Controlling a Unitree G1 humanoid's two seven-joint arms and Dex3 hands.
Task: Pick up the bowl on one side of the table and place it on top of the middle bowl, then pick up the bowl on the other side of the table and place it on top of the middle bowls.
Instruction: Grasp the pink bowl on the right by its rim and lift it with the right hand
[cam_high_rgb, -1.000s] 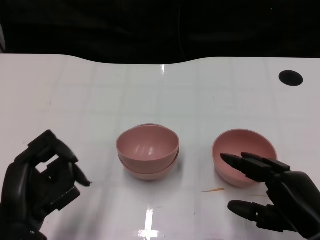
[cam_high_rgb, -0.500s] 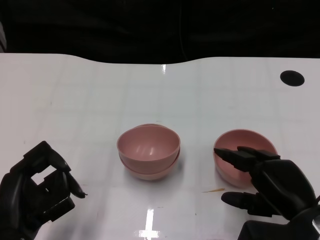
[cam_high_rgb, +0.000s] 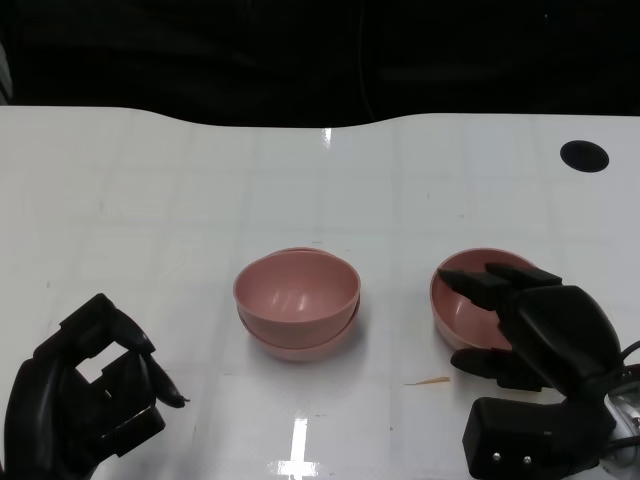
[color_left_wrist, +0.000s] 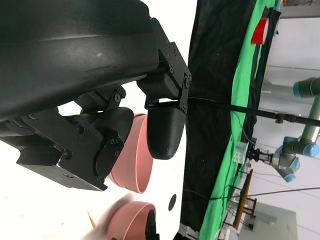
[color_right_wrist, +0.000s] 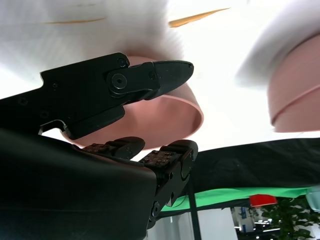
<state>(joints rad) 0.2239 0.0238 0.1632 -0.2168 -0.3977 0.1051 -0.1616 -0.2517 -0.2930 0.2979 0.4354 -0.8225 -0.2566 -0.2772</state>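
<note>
Two pink bowls are seen nested as a stack (cam_high_rgb: 296, 316) at the middle of the white table (cam_high_rgb: 150, 200), the upper one tilted a little in the lower. A third pink bowl (cam_high_rgb: 470, 305) is seen upright on the table to the stack's right, apart from it. The right hand (cam_high_rgb: 535, 325) is placed at this bowl: long fingers (cam_high_rgb: 480, 285) are reached over the near rim into the bowl's hollow, and the thumb (cam_high_rgb: 480, 362) is set outside, low by the near wall. In the right wrist view the bowl's wall (color_right_wrist: 165, 117) is framed between thumb and fingers; whether it is firmly pinched cannot be told. The bowl is not seen lifted off the table.

The left hand (cam_high_rgb: 85, 395) is kept at the near left, well apart from the stack, fingers curled in on nothing.

A thin orange sliver (cam_high_rgb: 428, 381) is seen on the table just beside the right hand. A black round hole (cam_high_rgb: 584, 155) is noted at the far right of the table.
</note>
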